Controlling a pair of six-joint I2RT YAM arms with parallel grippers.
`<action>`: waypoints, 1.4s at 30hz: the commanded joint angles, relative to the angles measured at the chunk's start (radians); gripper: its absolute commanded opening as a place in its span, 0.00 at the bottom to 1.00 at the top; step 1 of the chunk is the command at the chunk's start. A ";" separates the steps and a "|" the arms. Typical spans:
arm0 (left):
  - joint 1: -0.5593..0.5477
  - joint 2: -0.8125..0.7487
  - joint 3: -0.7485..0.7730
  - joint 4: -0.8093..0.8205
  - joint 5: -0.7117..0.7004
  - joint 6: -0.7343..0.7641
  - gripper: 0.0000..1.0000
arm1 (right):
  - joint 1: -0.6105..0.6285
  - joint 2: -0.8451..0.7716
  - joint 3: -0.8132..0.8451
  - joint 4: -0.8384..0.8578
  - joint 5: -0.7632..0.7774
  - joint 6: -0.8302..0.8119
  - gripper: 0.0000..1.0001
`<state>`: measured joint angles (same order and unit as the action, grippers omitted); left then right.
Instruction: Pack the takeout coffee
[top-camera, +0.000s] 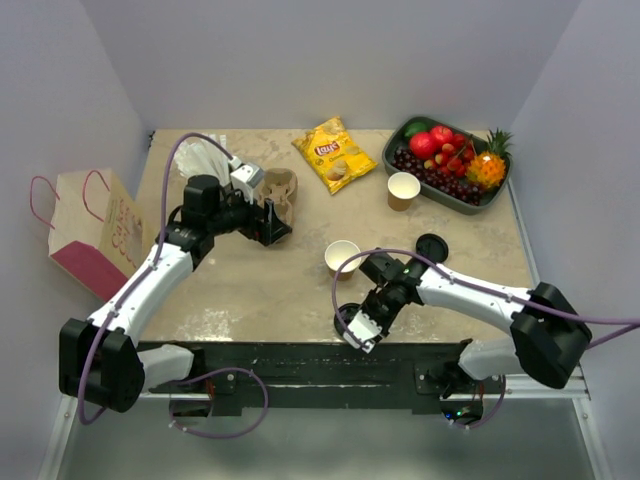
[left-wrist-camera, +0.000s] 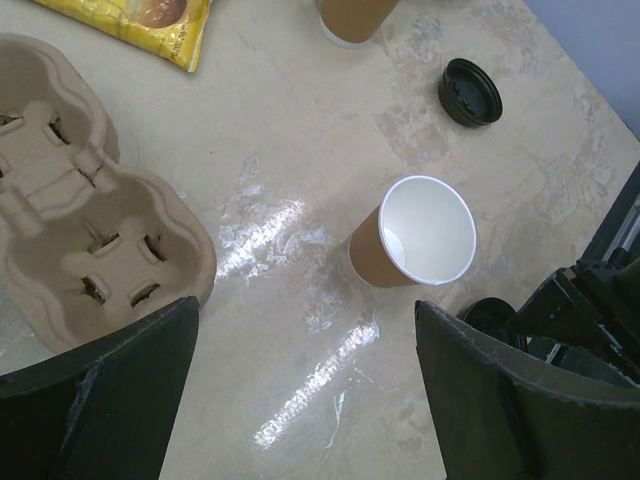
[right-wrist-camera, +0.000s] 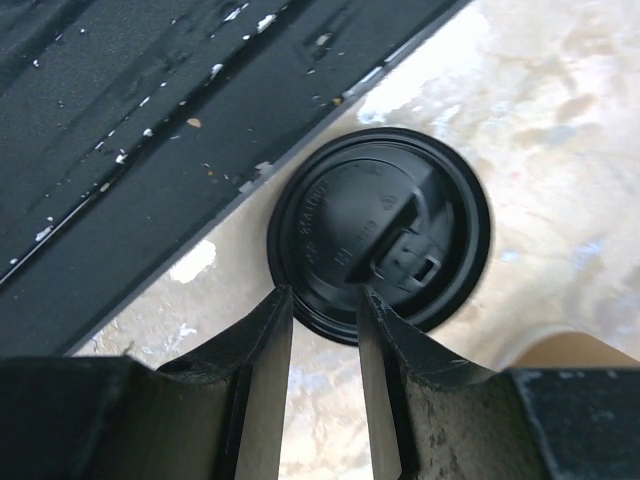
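Item: cup (left-wrist-camera: 425, 232), tan paper, white inside, top open; a round black lid (right-wrist-camera: 380, 235) lies flat apart from it, top face up. Room: we note the lid sits hard against the table (right-wrist-camera: 560, 100) edge, with a dark rail (right-wrist-camera: 150, 120) beyond and bare tabletop on its other sides. Position: the right gripper (right-wrist-camera: 322, 300), fingers narrowly apart and clamping nothing, has its tips at the lid's near rim; the left gripper (left-wrist-camera: 303, 305), spread wide and empty, has the cup just ahead toward its right finger and the carrier (left-wrist-camera: 90, 230) beside its left.
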<state>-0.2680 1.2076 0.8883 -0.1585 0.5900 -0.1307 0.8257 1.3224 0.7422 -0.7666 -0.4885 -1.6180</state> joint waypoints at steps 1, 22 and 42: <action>0.012 -0.014 -0.006 0.030 0.014 -0.012 0.93 | 0.006 0.035 0.009 0.006 0.014 -0.025 0.36; 0.023 -0.019 -0.040 0.053 0.028 -0.033 0.93 | 0.006 -0.017 0.000 -0.085 0.028 -0.059 0.35; 0.026 -0.005 -0.042 0.062 0.030 -0.033 0.93 | 0.006 0.024 -0.053 0.035 0.082 -0.068 0.30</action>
<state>-0.2527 1.2076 0.8520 -0.1364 0.5987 -0.1471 0.8257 1.3556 0.7105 -0.8066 -0.4152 -1.6917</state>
